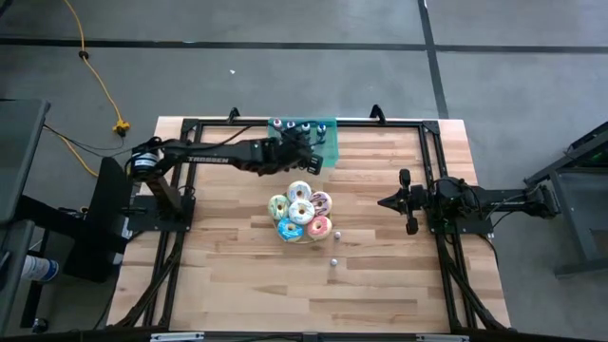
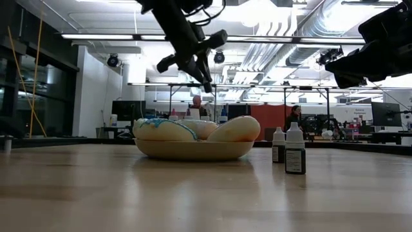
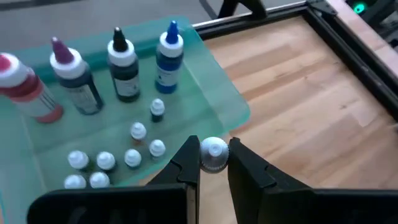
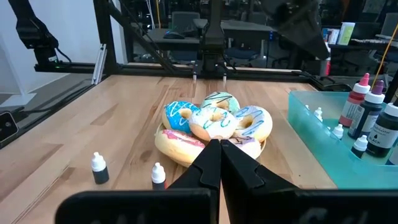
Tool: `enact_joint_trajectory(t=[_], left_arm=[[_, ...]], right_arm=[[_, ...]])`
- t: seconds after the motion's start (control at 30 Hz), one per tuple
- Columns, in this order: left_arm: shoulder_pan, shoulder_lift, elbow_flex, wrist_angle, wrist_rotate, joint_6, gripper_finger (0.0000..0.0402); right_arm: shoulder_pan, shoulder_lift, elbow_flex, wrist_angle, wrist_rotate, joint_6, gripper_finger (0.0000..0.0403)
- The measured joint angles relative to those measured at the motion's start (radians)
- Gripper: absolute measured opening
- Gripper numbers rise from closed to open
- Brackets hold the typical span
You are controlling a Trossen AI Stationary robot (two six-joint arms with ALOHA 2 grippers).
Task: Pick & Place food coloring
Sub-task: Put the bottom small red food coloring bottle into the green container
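My left gripper (image 3: 214, 148) hangs over the near corner of the translucent teal tray (image 3: 205, 81) at the table's far side, shut on one tiny white-capped food coloring bottle (image 3: 214, 155). Several more tiny bottles (image 3: 102, 160) stand on the tray's floor. Behind them, taller red, purple, black and blue bottles (image 3: 169, 55) stand upright. Two more tiny bottles (image 1: 334, 235) (image 1: 334, 261) stand on the wood near the donuts (image 1: 300, 214). My right gripper (image 1: 383, 201) waits shut at the table's right, touching nothing. My left gripper pinches the tiny bottle between its two fingertips (image 3: 186, 158), just under the white cap (image 3: 215, 149). The fingers slant down from the table's left. The bottle stands upright, lifted clear above the tray's corner; its body is hidden under the cap.
A pile of frosted donuts on a shallow dish (image 2: 196, 149) sits mid-table. A black frame (image 1: 432, 171) rims the table. Bare wood (image 1: 380, 161) lies between the tray and the right arm. People show in the room beyond the table.
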Motion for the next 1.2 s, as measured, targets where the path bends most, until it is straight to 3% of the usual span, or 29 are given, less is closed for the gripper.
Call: enact_joint_trajectory(t=[0.53, 0.8, 1.2], left_arm=[[0.126, 0.213, 0.223, -0.067, 0.166, 0.326, 0.004], [0.144, 0.344, 0.336, -0.064, 0.183, 0.333, 0.004], [0.169, 0.459, 0.375, -0.053, 0.146, 0.286, 0.004]], right_arm=[[0.0, 0.0, 0.0, 0.0, 0.0, 0.0, 0.0], [0.0, 0.0, 0.0, 0.0, 0.0, 0.0, 0.0], [0.0, 0.0, 0.0, 0.0, 0.0, 0.0, 0.0]])
